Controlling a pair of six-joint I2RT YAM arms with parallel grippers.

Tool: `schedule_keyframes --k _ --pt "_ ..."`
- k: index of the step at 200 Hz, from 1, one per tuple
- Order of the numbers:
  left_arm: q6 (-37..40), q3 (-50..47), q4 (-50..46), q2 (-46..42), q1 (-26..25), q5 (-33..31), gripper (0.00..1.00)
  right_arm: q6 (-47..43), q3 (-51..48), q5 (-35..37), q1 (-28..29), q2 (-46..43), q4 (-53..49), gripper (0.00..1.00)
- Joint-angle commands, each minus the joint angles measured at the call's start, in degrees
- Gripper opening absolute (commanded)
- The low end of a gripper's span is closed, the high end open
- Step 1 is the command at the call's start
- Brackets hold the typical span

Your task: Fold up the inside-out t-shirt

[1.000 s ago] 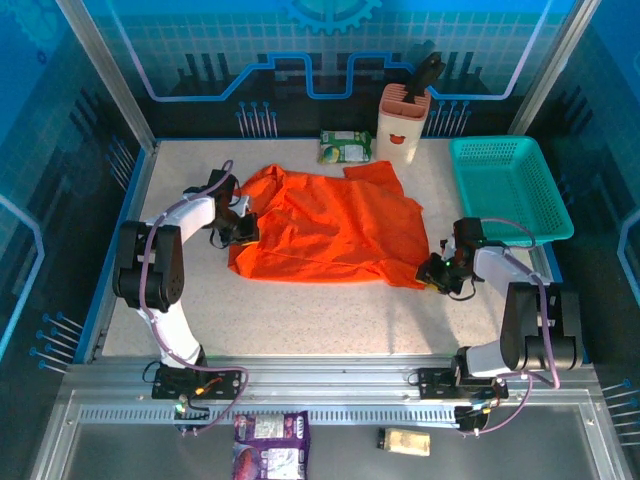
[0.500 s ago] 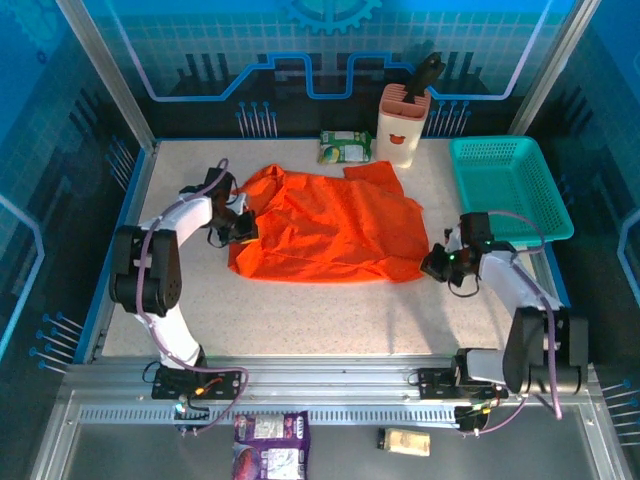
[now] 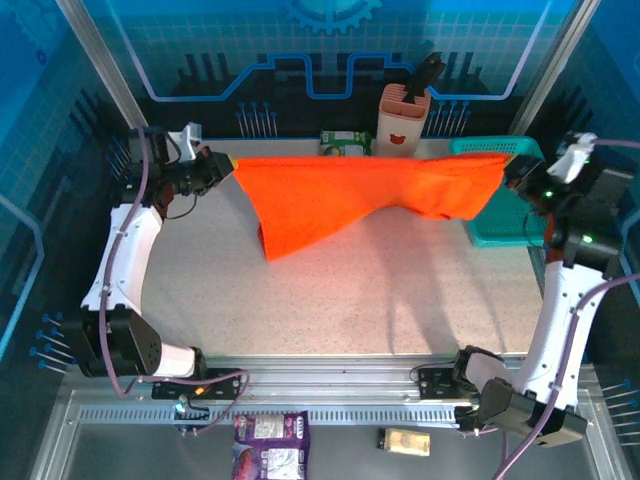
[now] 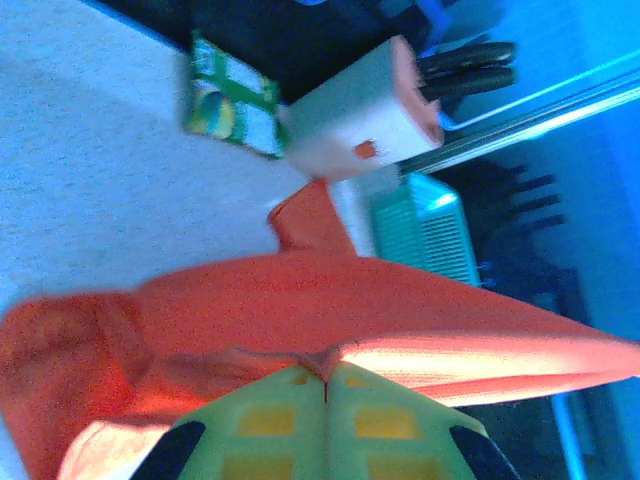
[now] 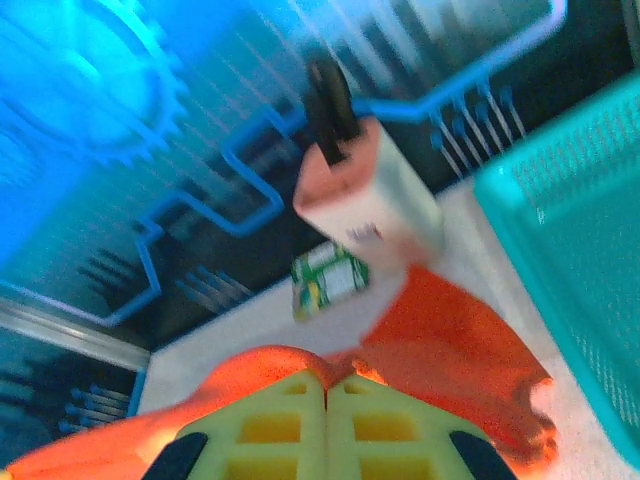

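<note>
1. Cloth first: the orange t-shirt hangs stretched in the air above the bench, between the left gripper and the right gripper. One flap droops low on its left part.
2. The wrist views add the grip: each gripper's jaws are pressed together on a pinch of orange cloth.
3. The teal mesh basket sits at the far right, and the shirt's right end crosses it in the top view.
4. The pale holder at the back has dark handles sticking out, with a green packet just beside it.
</note>
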Motion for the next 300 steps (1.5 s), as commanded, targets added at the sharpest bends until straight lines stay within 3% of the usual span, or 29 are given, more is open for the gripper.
schedule_keyframes --k 1,24,50,64,103,123,152,244,300 --pt "-9.0 3.4 5.7 -1.8 1.8 5.4 0.00 2.4 6.3 0.1 -1.9 0.6 -0.3 0.00" --pt "-18.0 11.8 11.4 -1.9 4.4 7.7 0.00 9.0 2.7 -5.2 -0.8 1.9 7.3 0.00" --pt "-18.9 27.8 8.0 0.1 4.9 7.2 0.00 13.9 -3.7 -8.6 2.7 2.9 14.5 0.00" --pt "-19.4 31.6 7.3 0.6 4.9 6.8 0.00 15.6 -5.6 -9.1 3.1 2.4 17.4 0.00" --pt "-18.0 21.2 5.9 -2.4 4.8 4.3 0.00 12.7 3.8 -6.1 -5.1 0.0 11.5 0.00" --pt "-18.1 17.6 6.1 -3.8 4.9 4.6 0.00 11.6 6.8 -3.9 -5.5 -0.9 10.9 0.00" --pt "-15.7 20.6 4.1 -6.0 5.2 2.7 0.00 14.3 5.3 -7.2 -5.5 -1.4 15.6 0.00" --pt "-11.3 27.0 4.0 -17.7 5.5 -0.5 0.00 8.6 10.3 -4.4 -5.4 -10.3 18.8 0.00" --pt "-9.6 30.5 -1.1 -11.1 5.5 -5.1 0.00 16.6 12.0 -8.2 -3.5 -2.0 24.2 0.00"
